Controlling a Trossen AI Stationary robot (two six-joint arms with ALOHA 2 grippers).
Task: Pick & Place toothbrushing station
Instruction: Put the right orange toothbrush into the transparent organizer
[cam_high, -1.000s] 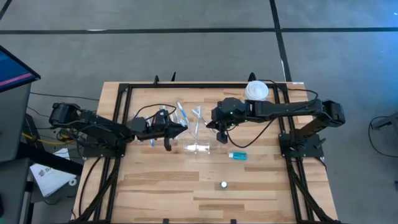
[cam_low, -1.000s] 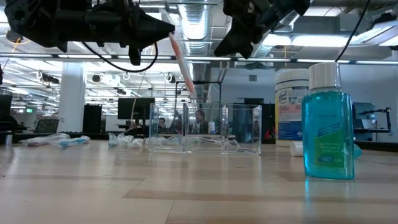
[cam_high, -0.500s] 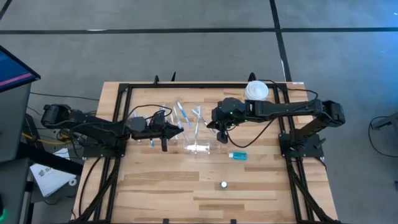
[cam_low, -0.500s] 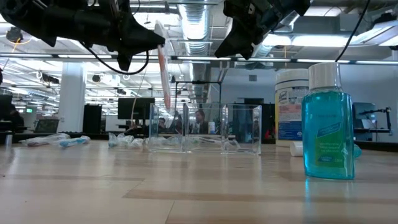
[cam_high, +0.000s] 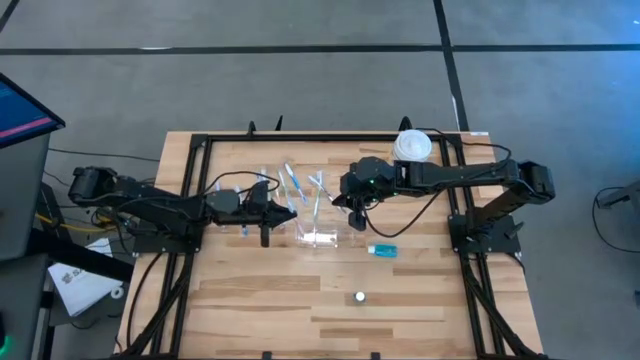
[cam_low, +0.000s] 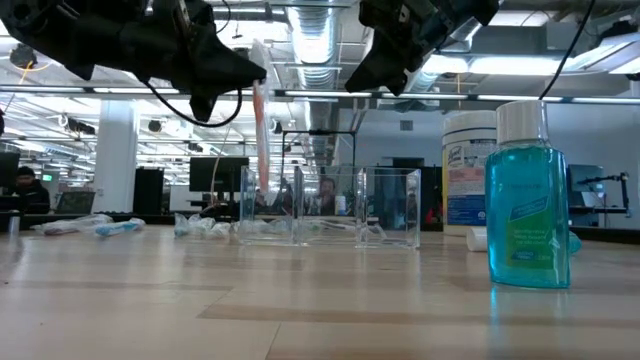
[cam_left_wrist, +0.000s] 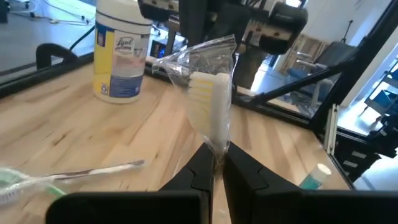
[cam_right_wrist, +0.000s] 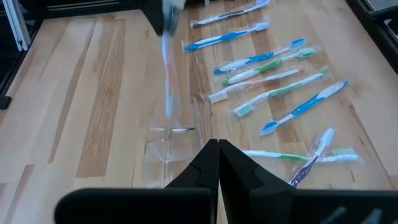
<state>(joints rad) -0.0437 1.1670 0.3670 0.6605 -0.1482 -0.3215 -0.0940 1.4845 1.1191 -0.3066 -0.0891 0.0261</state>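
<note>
On the light wooden table (cam_high: 250, 290), framed by black rails, a clear plastic organizer (cam_low: 330, 207) stands near the middle. Wrapped toothbrushes (cam_right_wrist: 273, 93) lie scattered on the planks just left of and beyond it (blue, green and orange handles among them). The left gripper (cam_left_wrist: 216, 163) hangs above the table left of the organizer, clamped on one wrapped toothbrush (cam_left_wrist: 211, 102) held upright. The right gripper (cam_right_wrist: 216, 149) hovers over the organizer's right side, fingers pressed together, holding nothing. A white tub (cam_high: 412, 146) sits at the far right, a blue bottle (cam_low: 527, 200) nearer. Behind lies an open room with ceiling ducts (cam_low: 310, 40) and monitors (cam_low: 215, 172).
</note>
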